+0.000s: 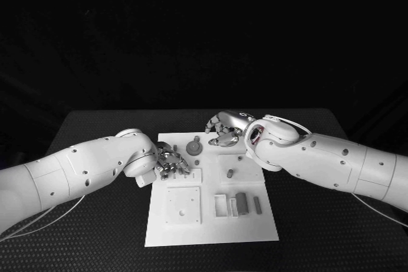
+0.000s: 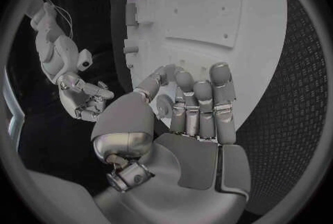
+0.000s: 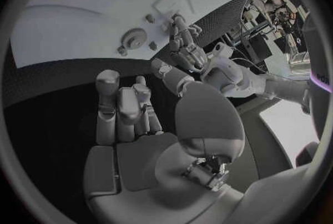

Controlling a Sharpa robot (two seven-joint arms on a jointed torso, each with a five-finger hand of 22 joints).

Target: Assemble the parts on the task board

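On the black table (image 1: 102, 225) I see the white task board (image 1: 213, 225) lying flat between both arms. My left hand (image 1: 170, 164) rests over the board's left edge, its fingers (image 2: 208, 101) pressed together and curled; the left wrist view suggests a small round part against the thumb, but I cannot tell whether it is actually pinched. My right hand (image 1: 225, 129) hovers at the board's far edge, fingers curled in on nothing I can see. A gear-like part (image 1: 194, 148) stands between the two hands; a peg (image 1: 229, 173) and several bars (image 1: 242, 202) sit on the right half. Risk, as I judge it: with both hands near the gear, a sideways approach could knock it over, or the hands could collide.
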